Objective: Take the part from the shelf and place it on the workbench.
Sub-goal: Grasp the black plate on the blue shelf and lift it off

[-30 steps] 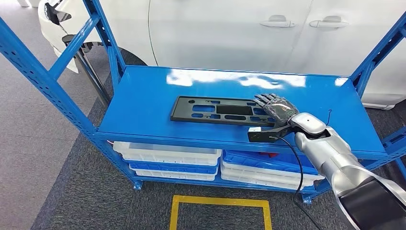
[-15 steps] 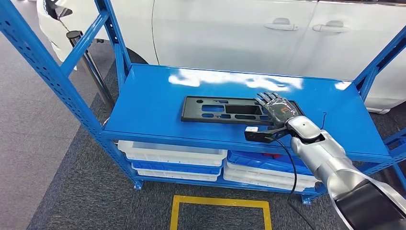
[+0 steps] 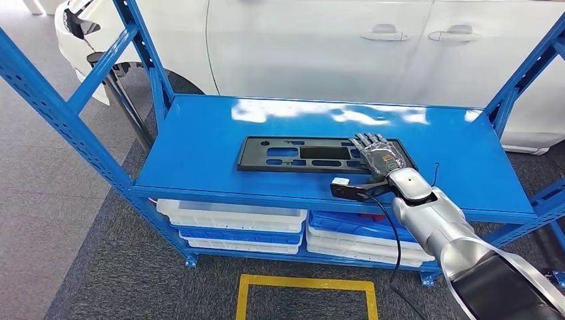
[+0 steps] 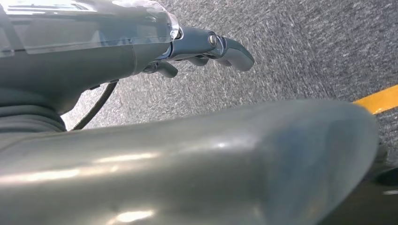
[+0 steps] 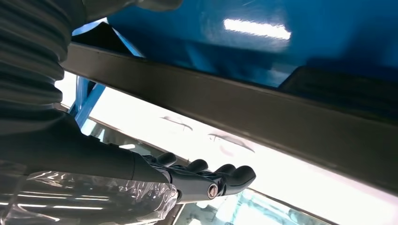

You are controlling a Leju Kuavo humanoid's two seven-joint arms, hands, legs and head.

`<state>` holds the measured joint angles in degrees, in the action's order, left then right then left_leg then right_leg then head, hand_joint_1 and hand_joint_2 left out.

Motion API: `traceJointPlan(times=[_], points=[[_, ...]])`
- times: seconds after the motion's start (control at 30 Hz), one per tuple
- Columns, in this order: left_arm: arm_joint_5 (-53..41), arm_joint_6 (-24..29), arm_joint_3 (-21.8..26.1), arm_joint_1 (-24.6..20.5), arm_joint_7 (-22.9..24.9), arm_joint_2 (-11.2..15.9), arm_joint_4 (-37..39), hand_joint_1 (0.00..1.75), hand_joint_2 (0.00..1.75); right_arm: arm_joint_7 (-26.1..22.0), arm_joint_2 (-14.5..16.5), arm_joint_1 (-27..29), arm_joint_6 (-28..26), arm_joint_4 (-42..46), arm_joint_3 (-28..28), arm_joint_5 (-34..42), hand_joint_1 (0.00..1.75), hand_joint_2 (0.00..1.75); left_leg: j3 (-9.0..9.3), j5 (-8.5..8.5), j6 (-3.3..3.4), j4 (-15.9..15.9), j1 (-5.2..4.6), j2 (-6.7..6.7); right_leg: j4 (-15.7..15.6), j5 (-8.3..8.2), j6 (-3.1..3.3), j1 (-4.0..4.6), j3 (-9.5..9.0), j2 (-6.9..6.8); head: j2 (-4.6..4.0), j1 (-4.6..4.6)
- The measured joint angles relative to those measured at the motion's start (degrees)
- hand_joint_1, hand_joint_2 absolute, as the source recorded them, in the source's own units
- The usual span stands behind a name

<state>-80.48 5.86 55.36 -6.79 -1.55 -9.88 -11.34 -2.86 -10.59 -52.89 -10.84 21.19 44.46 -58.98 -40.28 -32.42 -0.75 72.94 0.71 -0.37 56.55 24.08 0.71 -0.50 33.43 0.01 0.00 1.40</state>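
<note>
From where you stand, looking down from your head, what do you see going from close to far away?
Yellow floor marking → white trays → right hand on the black part → blue shelf top → white car.

part (image 3: 313, 155) on shelf (image 3: 200, 143) — car (image 3: 320, 40) behind

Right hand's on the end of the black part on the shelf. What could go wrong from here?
1. The right hand lies over only one end of the long black part; lifted from there, the far end may sag or twist out.
2. The part lies flat on the blue shelf, so fingers may slide off.
3. The shelf upright stands close to the arm's path.
</note>
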Motion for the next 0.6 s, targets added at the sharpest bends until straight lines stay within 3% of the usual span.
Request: traceJointPlan(times=[0.03, 0.07, 0.13, 0.2, 0.27, 0.33, 0.37, 0.4, 0.47, 0.5, 0.53, 0.57, 0.6], points=[[0.0, 0.0, -0.01, 0.07, 0.0, 0.0, 0.0, 0.0, 0.0, 0.24, 0.35, 0.0, 0.05, -0.32, 0.01, -0.09, 0.0, 1.75, -0.35, 0.19, -0.05, 0.87, 0.01, 0.01, 0.06, 0.02, 0.01, 0.02, -0.02, 0.03, 0.0, 0.0], [0.0, 0.0, -0.01, 0.12, 0.0, 0.0, 0.0, 0.0, 0.0, 0.39, 0.68, 0.0, 0.08, -0.58, 0.01, -0.14, 0.0, 1.75, 0.39, 1.39, -0.05, -0.48, 0.01, 0.02, 0.14, 0.04, -0.02, 0.03, -0.06, 0.07, 0.0, 0.0], [0.0, 0.0, -0.03, 0.08, 0.0, -0.01, 0.0, 0.0, 0.0, 0.56, 1.03, -0.04, 0.21, -0.91, 0.02, -0.27, 0.0, 1.75, 4.32, 4.86, 0.15, -8.12, 0.05, 0.06, 0.42, 0.18, -0.26, 0.05, -0.12, 0.15, 0.0, 0.0], [0.0, 0.02, -0.05, -0.03, 0.0, -0.04, 0.0, 0.0, 0.0, 1.13, 1.23, -0.21, 0.84, -1.2, 0.02, -0.65, 0.8, 1.75, 7.25, 6.53, 0.75, -13.87, -0.01, 0.04, 0.75, 0.36, -0.78, 0.28, -0.05, 0.24, 0.0, 0.01], [-0.04, 0.07, -0.08, -0.06, 0.0, -0.09, 0.0, 0.0, 0.0, 2.34, 1.48, -0.38, 2.24, -1.63, 0.03, -1.12, 1.67, 1.75, 7.64, 6.64, 1.52, -14.79, -0.19, -0.01, 0.76, 0.3, -1.46, 0.44, 0.0, 0.33, 0.0, 0.01], [-0.16, 0.09, -0.13, -0.12, -0.01, -0.16, 0.0, 0.0, 0.0, 3.62, 1.75, -0.39, 3.81, -2.13, 0.05, -1.34, 1.75, 1.75, 7.67, 7.04, 2.28, -15.1, -0.14, 0.02, 0.92, 0.46, -2.11, 0.32, 0.08, 0.33, 0.0, 0.0], [-0.23, 0.09, -0.15, -0.23, -0.02, -0.21, 0.0, 0.0, 0.0, 4.06, 1.85, -0.36, 4.45, -2.35, 0.05, -1.37, 1.75, 1.75, 7.64, 7.29, 2.62, -15.29, -0.07, 0.04, 2.13, 1.38, -2.4, 0.24, 0.6, 0.3, 0.0, 0.0], [-0.29, 0.09, -0.16, -0.32, -0.05, -0.26, 0.0, 0.0, 0.0, 4.33, 1.94, -0.3, 4.97, -2.56, 0.07, -1.38, 1.75, 1.75, 7.54, 7.5, 2.9, -15.45, 0.01, 0.05, 4.53, 2.93, -2.65, 0.15, 1.67, 0.27, 0.0, 0.0], [-0.33, 0.09, -0.17, -0.37, -0.11, -0.32, 0.0, 0.0, 0.0, 4.53, 2.11, -0.06, 5.61, -2.97, 0.08, -1.42, 1.75, 1.75, 7.16, 7.69, 3.16, -15.45, -0.06, 0.05, 12.18, 6.87, -3.06, 0.04, 5.17, 0.21, 0.0, 0.0], [-0.3, 0.1, -0.17, -0.31, -0.13, -0.33, 0.0, 0.0, 0.0, 4.51, 2.2, 0.06, 5.77, -3.15, 0.09, -1.44, 1.75, 1.75, 7.04, 7.72, 3.21, -15.43, -0.13, 0.05, 15.38, 8.0, -3.15, 0.02, 6.66, 0.2, 0.0, 0.0], [-0.27, 0.11, -0.17, -0.26, -0.13, -0.33, 0.0, 0.0, 0.0, 4.45, 2.28, 0.1, 5.86, -3.3, 0.08, -1.46, 1.75, 1.75, 7.0, 7.74, 3.23, -15.41, -0.21, 0.04, 16.73, 8.0, -3.13, 0.03, 7.23, 0.2, 0.0, 0.0], [-0.22, 0.13, -0.17, -0.24, -0.13, -0.33, 0.0, 0.0, 0.0, 4.34, 2.35, 0.03, 5.92, -3.39, 0.08, -1.47, 1.75, 1.75, 7.05, 7.74, 3.23, -15.4, -0.29, 0.03, 15.78, 6.92, -2.96, 0.07, 6.68, 0.2, 0.0, 0.0], [-0.14, 0.15, -0.17, -0.27, -0.13, -0.33, 0.0, 0.0, 0.0, 4.19, 2.39, -0.14, 5.95, -3.46, 0.07, -1.48, 1.75, 1.75, 7.17, 7.74, 3.22, -15.4, -0.38, 0.02, 12.66, 5.06, -2.65, 0.16, 5.06, 0.21, 0.0, 0.0]])
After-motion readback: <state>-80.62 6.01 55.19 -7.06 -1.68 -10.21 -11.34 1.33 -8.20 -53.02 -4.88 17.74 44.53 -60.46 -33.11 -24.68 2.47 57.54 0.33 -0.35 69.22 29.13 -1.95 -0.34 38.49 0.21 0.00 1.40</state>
